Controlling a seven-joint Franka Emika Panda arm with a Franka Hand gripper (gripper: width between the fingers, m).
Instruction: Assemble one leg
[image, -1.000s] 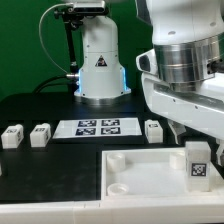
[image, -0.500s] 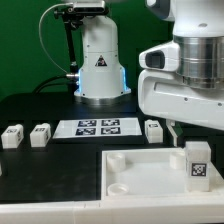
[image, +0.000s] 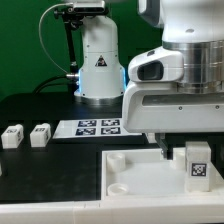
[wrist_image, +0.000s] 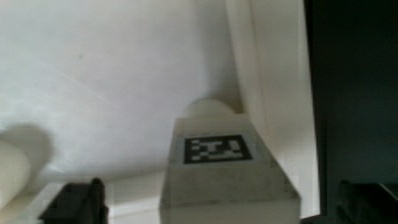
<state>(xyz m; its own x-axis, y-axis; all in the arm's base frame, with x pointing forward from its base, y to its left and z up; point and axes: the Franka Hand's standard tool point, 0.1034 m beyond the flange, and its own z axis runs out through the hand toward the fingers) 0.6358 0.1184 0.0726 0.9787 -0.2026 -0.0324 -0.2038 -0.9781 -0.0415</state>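
Observation:
A leg (image: 197, 160), a small white block with a square tag on its front, stands upright on the large white tray (image: 130, 165) near the tray's right edge in the exterior view. My gripper (image: 178, 148) hangs just above and behind it, its body filling the upper right. In the wrist view the same leg (wrist_image: 217, 150) sits between my two dark fingertips (wrist_image: 75, 200), which stand wide apart and touch nothing. The gripper (wrist_image: 221, 205) is open and empty. Two more legs (image: 12, 135) (image: 41, 133) lie on the black table at the exterior view's left.
The marker board (image: 97, 127) lies flat on the table behind the tray. The arm's white base (image: 98, 65) stands at the back. The tray has a round socket (image: 118, 186) in its near left corner.
The arm has moved toward the exterior view's left and come lower over the tray. It now hides the leg that showed beside the marker board. The leg on the tray has not moved.

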